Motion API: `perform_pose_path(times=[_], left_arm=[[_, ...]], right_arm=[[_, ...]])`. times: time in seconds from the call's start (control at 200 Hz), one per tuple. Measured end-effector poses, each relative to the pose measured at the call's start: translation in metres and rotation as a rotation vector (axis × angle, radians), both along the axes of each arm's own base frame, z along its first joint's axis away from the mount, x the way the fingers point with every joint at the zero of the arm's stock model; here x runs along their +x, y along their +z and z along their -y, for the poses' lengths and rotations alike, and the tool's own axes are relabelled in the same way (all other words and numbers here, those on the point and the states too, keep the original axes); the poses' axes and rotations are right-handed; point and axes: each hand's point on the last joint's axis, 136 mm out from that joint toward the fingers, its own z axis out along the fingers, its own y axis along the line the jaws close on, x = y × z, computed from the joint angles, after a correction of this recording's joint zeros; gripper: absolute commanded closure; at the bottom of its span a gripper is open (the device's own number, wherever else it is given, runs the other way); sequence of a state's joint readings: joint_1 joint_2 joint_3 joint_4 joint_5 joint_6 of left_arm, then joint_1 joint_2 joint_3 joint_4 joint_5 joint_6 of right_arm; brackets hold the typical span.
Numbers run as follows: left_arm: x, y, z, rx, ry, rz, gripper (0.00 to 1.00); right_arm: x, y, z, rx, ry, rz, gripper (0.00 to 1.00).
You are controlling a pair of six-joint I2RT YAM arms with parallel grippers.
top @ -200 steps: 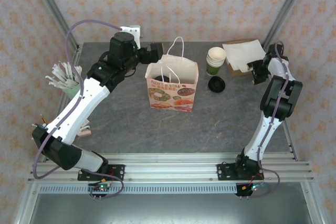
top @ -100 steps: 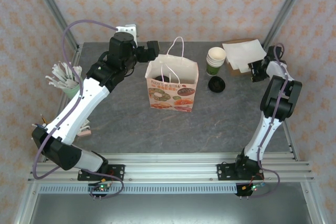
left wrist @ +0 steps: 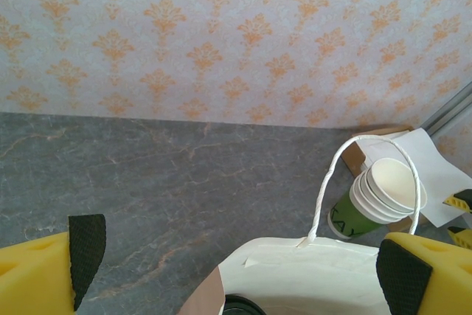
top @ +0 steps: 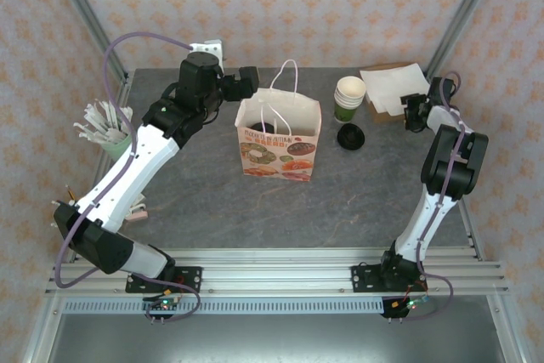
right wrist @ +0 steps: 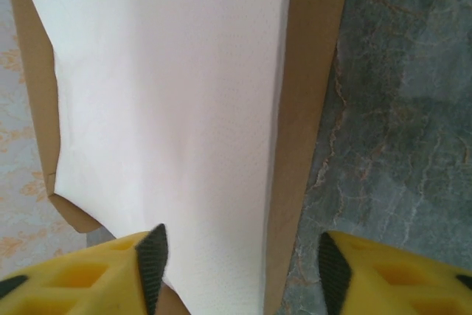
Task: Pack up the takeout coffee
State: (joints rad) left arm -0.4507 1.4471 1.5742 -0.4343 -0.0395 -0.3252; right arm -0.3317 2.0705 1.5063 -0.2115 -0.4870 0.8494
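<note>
A white paper bag [top: 279, 149] with food pictures stands open at mid-table. Inside it, at the lower edge of the left wrist view, shows the round black lid of the takeout coffee [left wrist: 240, 306]; the cup under it is hidden. My left gripper [top: 247, 82] hovers open at the bag's far left rim [left wrist: 295, 271], with nothing between its pads. My right gripper [top: 414, 112] is at the far right, open, its pads straddling the right edge of a white napkin stack [right wrist: 169, 108] on a brown card [right wrist: 310, 94].
A stack of lidless green cups [top: 349, 98] stands right of the bag, also seen in the left wrist view [left wrist: 372, 208]. A loose black lid [top: 350, 136] lies in front of it. A pale green cup of white sticks [top: 109, 129] stands at the left edge.
My right gripper has shifted a little farther back along the napkin stack. The left arm has barely moved near the bag's rim.
</note>
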Motion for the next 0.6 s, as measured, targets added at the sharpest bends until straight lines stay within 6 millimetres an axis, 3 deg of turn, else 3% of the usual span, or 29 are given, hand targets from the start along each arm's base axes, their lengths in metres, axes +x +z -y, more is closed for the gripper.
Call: perform_pose_path(times=[0.355, 0.49, 0.601], left_arm=[[0.009, -0.001, 0.005, 0.003, -0.001, -0.005, 0.00], [0.011, -0.003, 0.006, 0.007, -0.007, -0.010, 0.00], [0.010, 0.000, 0.011, 0.015, -0.056, -0.004, 0.00]], right_arm=[[0.003, 0.006, 0.000, -0.011, -0.020, 0.029, 0.99], [0.004, 0.021, 0.000, -0.032, -0.007, 0.061, 1.00], [0.005, 0.051, -0.003, -0.079, 0.029, 0.132, 1.00]])
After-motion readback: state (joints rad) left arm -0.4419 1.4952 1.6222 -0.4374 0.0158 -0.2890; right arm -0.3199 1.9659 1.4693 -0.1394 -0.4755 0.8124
